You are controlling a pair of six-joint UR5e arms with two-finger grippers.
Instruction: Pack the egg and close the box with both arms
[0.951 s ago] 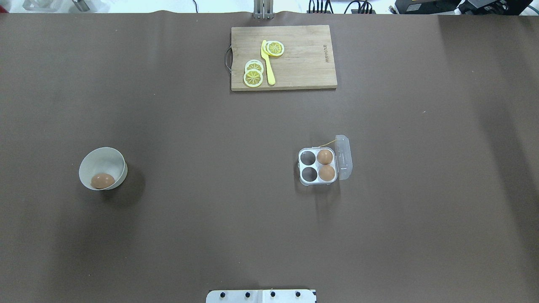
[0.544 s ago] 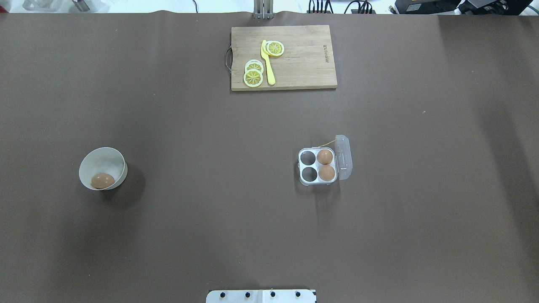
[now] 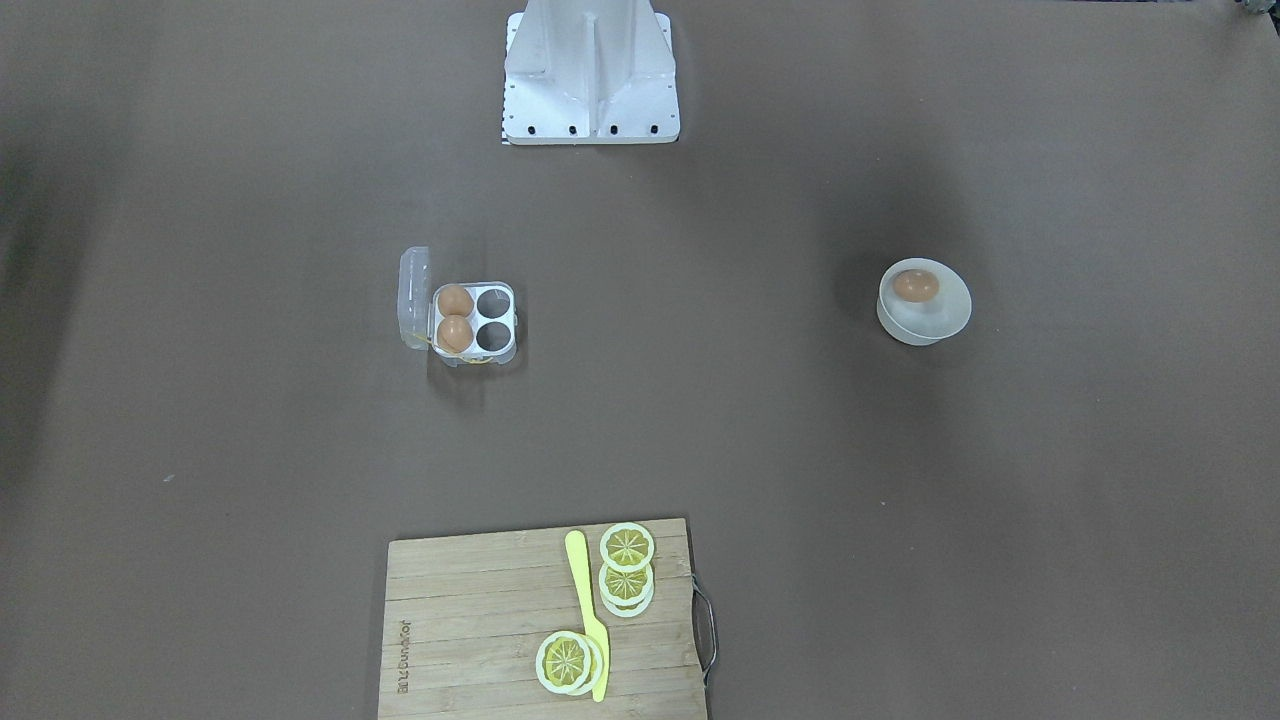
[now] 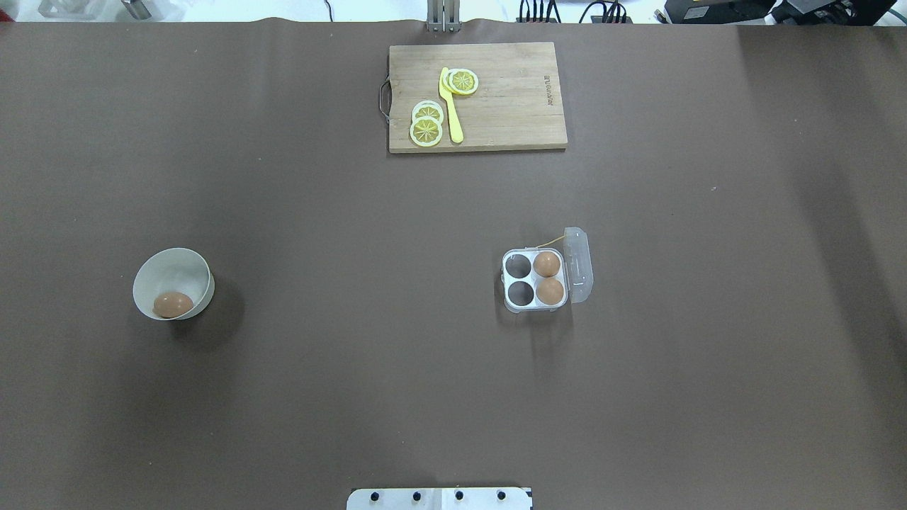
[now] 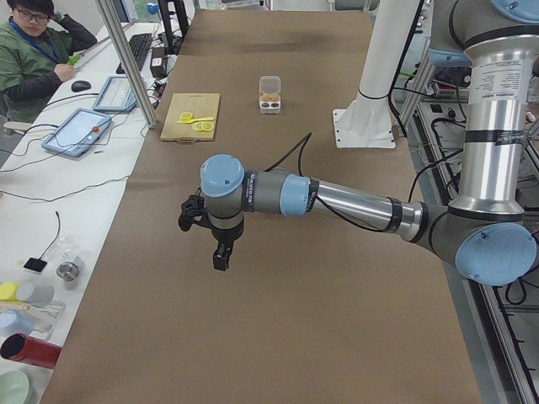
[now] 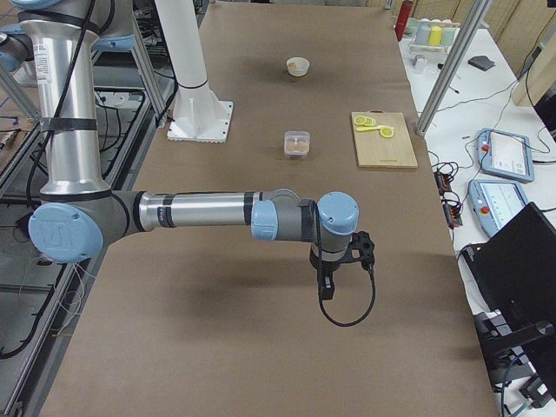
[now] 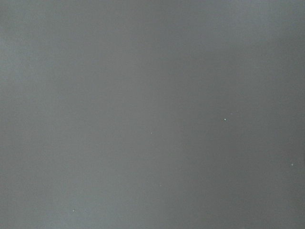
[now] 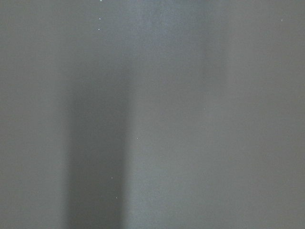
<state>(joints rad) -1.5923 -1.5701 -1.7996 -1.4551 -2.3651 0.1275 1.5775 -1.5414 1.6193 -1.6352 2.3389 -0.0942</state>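
Observation:
The egg point(image 4: 173, 304) lies in a round white bowl point(image 4: 186, 263) at the table's left; it also shows in the front view point(image 3: 915, 286). The box point(image 4: 506, 282) stands right of centre with its clear lid point(image 4: 579, 265) open and standing upright on its right side. Two brown eggs point(image 4: 547, 264) fill its right cells; the two left cells are empty. My left gripper point(image 5: 221, 257) hangs over bare table in the left side view, my right gripper point(image 6: 326, 287) likewise in the right side view. I cannot tell if either is open or shut. Both wrist views show only brown table.
A wooden cutting board point(image 4: 517, 106) with lemon slices point(image 4: 426, 129) and a yellow knife point(image 4: 451, 106) lies at the far middle. The white robot base point(image 3: 590, 70) stands at the near edge. An operator point(image 5: 34, 50) sits beyond the table's far side.

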